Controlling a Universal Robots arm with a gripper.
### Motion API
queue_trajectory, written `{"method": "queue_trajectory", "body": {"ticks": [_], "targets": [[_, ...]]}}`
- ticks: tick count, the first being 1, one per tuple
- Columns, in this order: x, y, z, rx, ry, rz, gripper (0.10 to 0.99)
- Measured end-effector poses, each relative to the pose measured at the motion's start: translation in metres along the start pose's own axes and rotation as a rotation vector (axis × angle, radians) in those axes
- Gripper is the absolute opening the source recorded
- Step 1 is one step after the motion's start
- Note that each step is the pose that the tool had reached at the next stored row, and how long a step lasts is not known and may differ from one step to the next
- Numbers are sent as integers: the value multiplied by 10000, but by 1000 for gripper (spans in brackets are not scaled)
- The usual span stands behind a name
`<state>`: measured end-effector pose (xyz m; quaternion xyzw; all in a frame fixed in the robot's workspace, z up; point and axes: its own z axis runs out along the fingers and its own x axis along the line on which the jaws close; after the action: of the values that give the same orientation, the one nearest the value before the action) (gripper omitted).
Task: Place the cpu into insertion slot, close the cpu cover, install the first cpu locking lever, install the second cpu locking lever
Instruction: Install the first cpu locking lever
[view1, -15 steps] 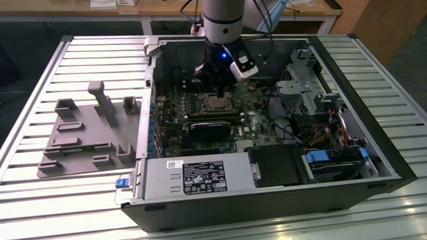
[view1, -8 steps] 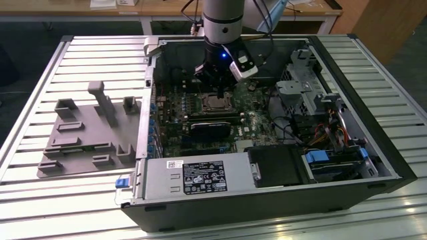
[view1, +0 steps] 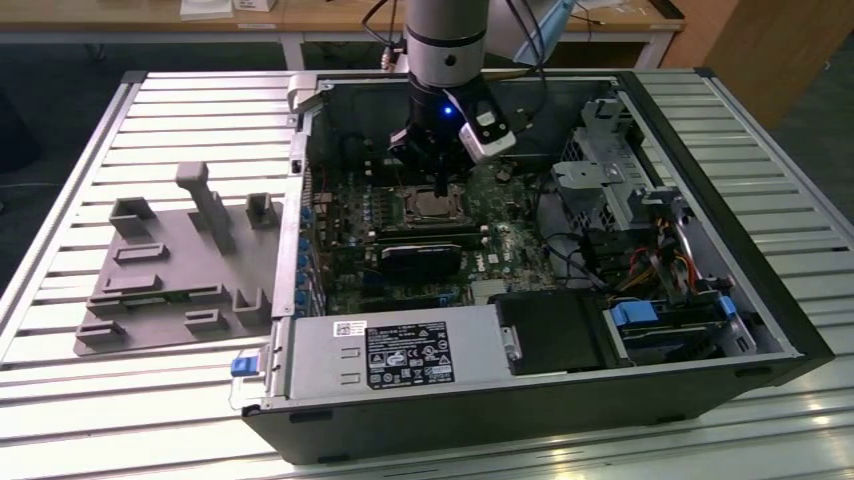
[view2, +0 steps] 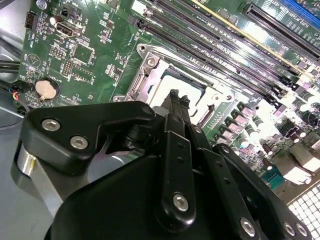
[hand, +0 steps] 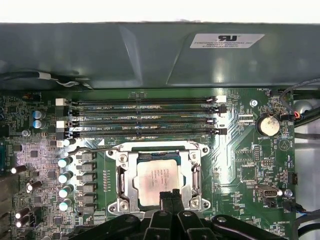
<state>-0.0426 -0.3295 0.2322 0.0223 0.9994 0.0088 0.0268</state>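
Silver-grey cpu (hand: 159, 175) sits flat in the insertion slot (hand: 133, 182), square to it. Dull metal top, faint print, light glare across the middle. The cpu cover (hand: 122, 172) is down over it: thin silver frame, chip showing through the square window, screws at the corners. Can't tell if either locking lever is latched.

The hand (hand: 170, 194) is at the slot edge farthest from the memory slots (hand: 145, 117), black fingertips (hand: 165, 196) pressed together. In the first wrist view the tips overlap the edge of the chip; can't tell whether they touch the metal.

Second wrist view: hand (view2: 174, 95) tips together, pointing at the cover (view2: 145, 82), cpu (view2: 187, 80) bright just beyond them. A coin battery (view2: 45, 89) sits off to one side on the green board (view2: 90, 55).

Exterior view: the hand (view1: 441, 188) hangs straight down inside the open computer case (view1: 787, 330), just above the cpu (view1: 430, 207), about mid-board. The case lies on its side on a slatted metal desk (view1: 54, 260). A grey moulded tray (view1: 160, 280) sits on the desk just beside the case, on the exterior view's left, well apart from the hand. A silver power supply box (view1: 387, 355) takes up the near corner of the case.
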Motion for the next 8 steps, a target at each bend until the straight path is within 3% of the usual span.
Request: {"method": "queue_trajectory", "body": {"ticks": [3,8], "targets": [[7,0,0,0,-2,4,102],[108,-5,-6,0,-8,3,102]]}}
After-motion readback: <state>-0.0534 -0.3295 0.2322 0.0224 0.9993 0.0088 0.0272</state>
